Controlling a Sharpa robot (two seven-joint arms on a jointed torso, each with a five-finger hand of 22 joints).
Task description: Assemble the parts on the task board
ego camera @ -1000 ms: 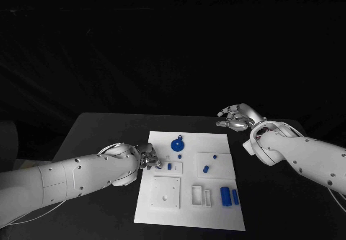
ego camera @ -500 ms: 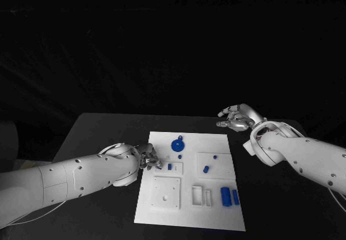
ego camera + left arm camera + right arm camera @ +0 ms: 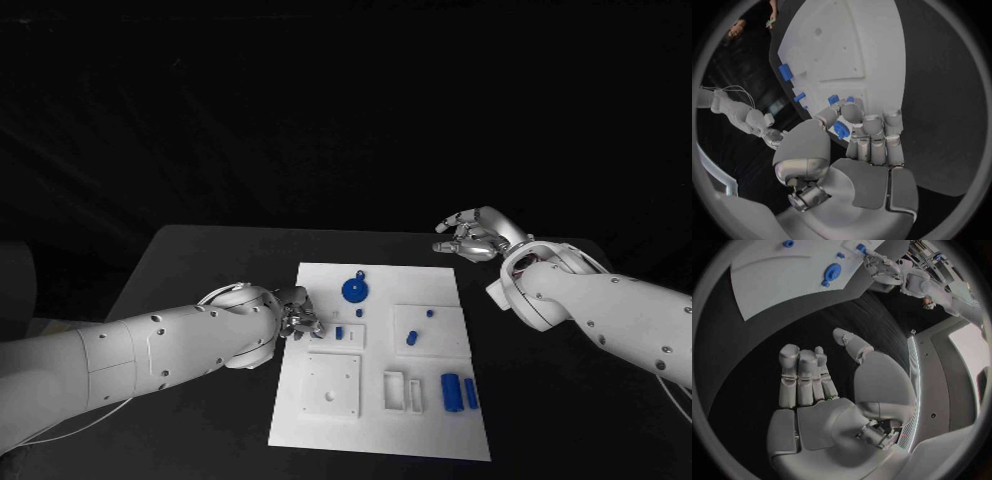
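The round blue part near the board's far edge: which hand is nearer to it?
Left. The left hand is at the task board's left edge, just beside the round blue part. The right hand hovers off the board, beyond its far right corner.

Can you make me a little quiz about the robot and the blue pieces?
1. True or false: the right robot hand holds a blue piece.
2. Which robot hand is at the task board's edge: A left, B right?
3. Fill in: the left robot hand pinches a small ____ part.

Key: 1 false, it is off the board with nothing in it. 2 A. 3 blue.
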